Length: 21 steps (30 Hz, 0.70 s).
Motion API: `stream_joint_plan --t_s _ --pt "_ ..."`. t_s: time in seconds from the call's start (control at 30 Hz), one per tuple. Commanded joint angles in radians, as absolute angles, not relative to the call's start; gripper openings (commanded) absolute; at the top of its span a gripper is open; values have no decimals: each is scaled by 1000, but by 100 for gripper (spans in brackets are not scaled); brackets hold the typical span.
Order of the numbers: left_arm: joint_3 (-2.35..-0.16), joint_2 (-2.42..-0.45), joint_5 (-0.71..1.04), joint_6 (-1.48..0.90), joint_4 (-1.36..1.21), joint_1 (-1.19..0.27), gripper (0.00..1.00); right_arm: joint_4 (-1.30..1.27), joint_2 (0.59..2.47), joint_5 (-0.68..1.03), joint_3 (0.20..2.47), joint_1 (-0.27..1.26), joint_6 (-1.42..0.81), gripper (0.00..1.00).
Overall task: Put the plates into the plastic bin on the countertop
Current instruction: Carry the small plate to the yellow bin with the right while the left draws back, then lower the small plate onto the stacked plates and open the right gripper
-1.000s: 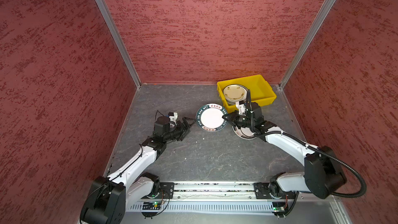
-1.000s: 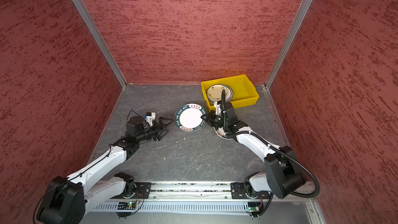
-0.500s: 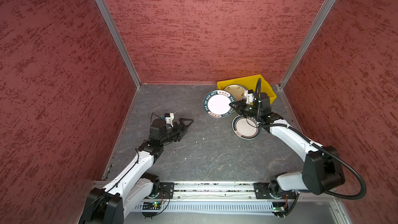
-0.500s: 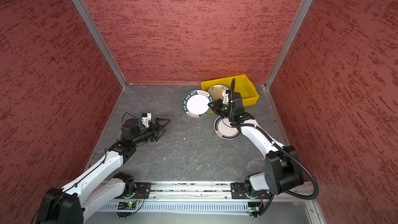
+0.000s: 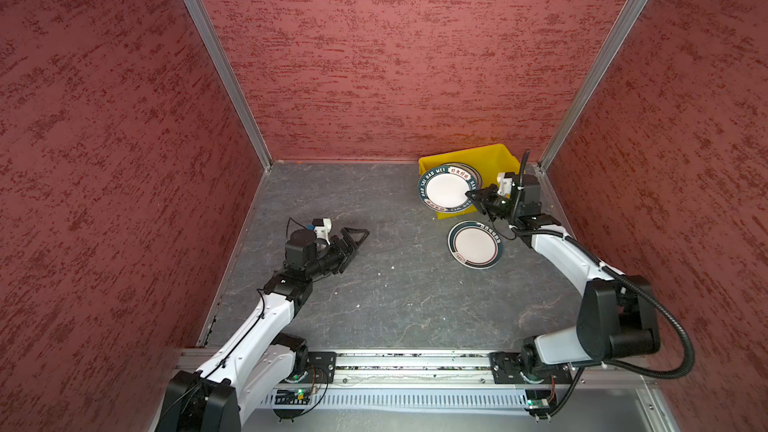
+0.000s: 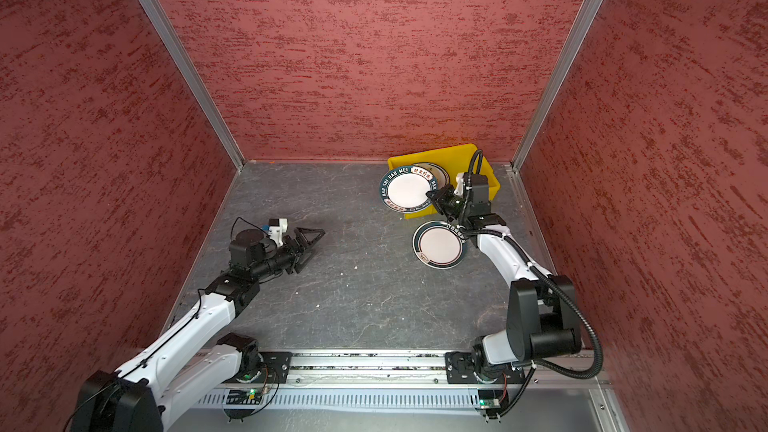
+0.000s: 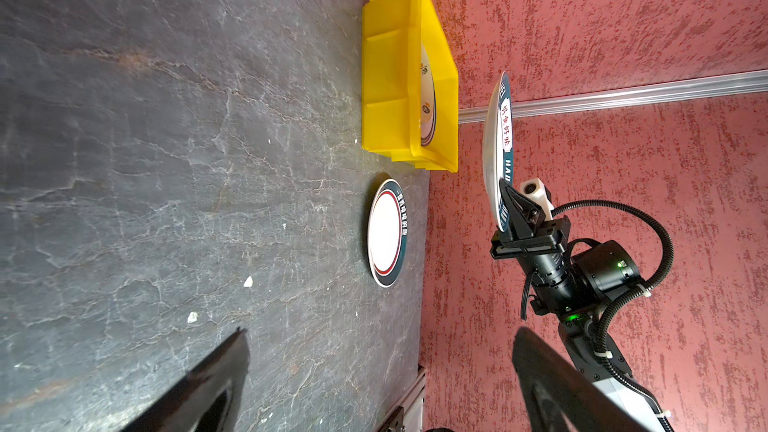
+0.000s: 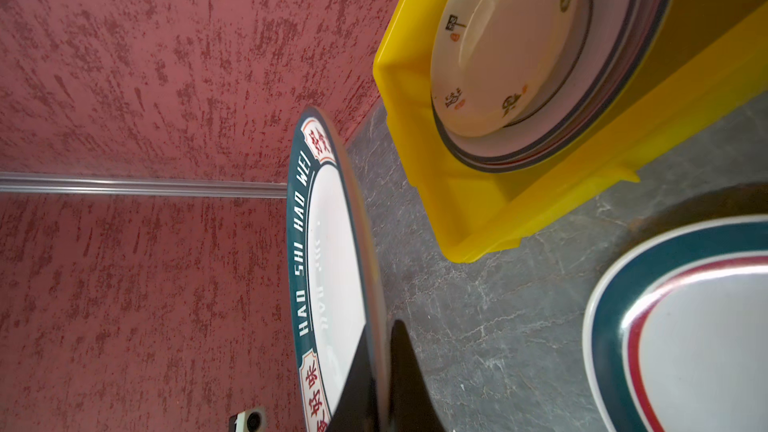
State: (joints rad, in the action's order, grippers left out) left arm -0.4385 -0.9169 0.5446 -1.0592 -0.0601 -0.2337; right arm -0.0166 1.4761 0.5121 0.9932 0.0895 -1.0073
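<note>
Over the bin (image 5: 492, 156) edge, the right hand (image 5: 471, 197) pinches a plate (image 5: 444, 191) by its rim; released now, it could catch the wall and spill out. Across the tabletop (image 5: 395, 305), the left hand (image 5: 353, 238) gapes empty.

The raised plate (image 8: 332, 268) reads "HAO SHI HAO WEI" in white on its green rim, with red 好食好味 in pale panels; the flat plate (image 5: 475, 244) has rim characters too small to read.
</note>
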Motion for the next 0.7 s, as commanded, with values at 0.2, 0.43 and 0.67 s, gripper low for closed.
stream_joint_plan --t_s 0.2,0.43,0.67 --pt "-451 -911 551 -1050 -39 -218 100 -72 1580 489 1122 48 -1002 0" --pt "-433 -886 554 -1066 -34 -214 99 18 1675 395 1254 41 -900 0" --pt "-433 -889 561 -1065 -23 -209 99 87 1776 323 1372 35 -826 0"
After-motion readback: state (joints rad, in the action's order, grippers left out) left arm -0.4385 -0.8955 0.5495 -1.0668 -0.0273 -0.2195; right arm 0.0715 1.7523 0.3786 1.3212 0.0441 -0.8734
